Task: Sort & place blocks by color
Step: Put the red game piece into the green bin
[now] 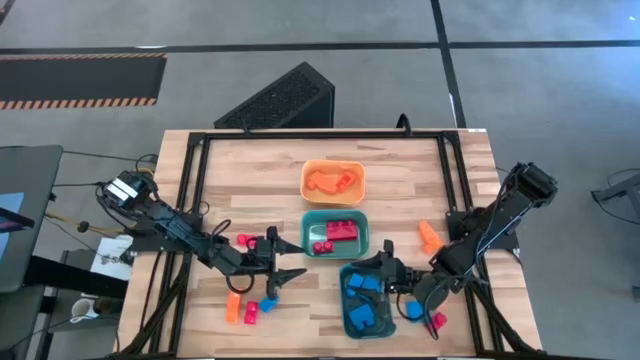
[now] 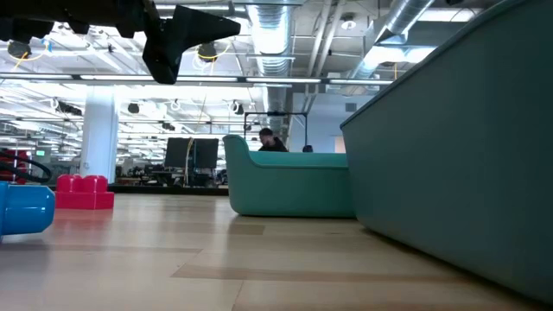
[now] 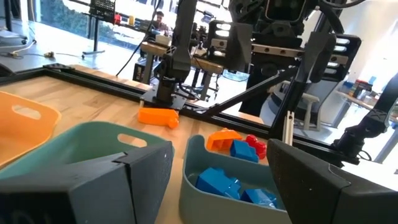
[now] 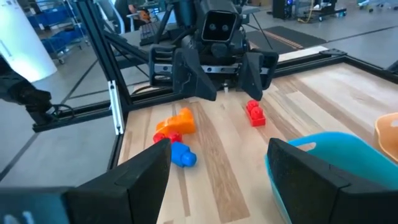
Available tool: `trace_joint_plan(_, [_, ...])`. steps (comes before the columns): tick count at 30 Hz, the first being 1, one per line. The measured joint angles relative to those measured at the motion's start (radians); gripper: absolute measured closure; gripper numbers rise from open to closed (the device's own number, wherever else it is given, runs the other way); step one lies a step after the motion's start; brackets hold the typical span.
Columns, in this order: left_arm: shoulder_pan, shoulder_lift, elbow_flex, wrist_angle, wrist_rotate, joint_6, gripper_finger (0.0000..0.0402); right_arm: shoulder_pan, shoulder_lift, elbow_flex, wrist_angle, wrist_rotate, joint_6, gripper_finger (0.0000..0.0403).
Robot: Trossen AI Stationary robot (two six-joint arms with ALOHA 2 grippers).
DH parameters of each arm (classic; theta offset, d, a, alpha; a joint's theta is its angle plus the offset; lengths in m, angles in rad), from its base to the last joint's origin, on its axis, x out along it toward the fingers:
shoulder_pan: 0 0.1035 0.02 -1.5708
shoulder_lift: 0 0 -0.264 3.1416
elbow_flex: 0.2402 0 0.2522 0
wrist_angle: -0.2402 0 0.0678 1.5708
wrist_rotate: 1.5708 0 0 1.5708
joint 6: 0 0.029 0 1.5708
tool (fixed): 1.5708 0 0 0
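Both grippers are open and hold nothing. My left gripper (image 1: pixel 297 262) hovers left of the teal bin (image 1: pixel 335 233), which holds red blocks (image 1: pixel 340 230). My right gripper (image 1: pixel 386 277) is at the right rim of the second teal bin (image 1: pixel 365 300), which holds blue blocks (image 3: pixel 217 180). The orange bin (image 1: pixel 333 182) holds orange blocks. Loose on the table near the left gripper lie a red block (image 4: pixel 254 113), an orange block (image 4: pixel 180 121), another red one (image 4: pixel 165 135) and a blue one (image 4: pixel 182 155). An orange block (image 1: pixel 429 236), a blue one (image 1: pixel 413 312) and a red one (image 1: pixel 440 320) lie at the right.
A black metal frame (image 1: pixel 195 190) borders the wooden tabletop on the left, far and right sides. The three bins stand in a row down the middle. Loose blocks lie between the left frame rail and the bins. A person (image 2: pixel 268 138) sits far off in the room.
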Motion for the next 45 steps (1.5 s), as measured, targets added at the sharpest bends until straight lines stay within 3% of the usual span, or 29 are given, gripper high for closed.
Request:
trace_joint_plan(37, [0.000, -0.008, -0.001, 0.017, 0.000, 0.023, 0.0152, -0.001, -0.001, 0.000, 0.058, -0.033, -0.076, 0.0113])
trace_joint_plan(45, [0.000, -0.025, -0.001, 0.013, 0.045, 0.027, 0.0152, -0.002, -0.001, 0.000, 0.076, -0.031, -0.078, 0.0113])
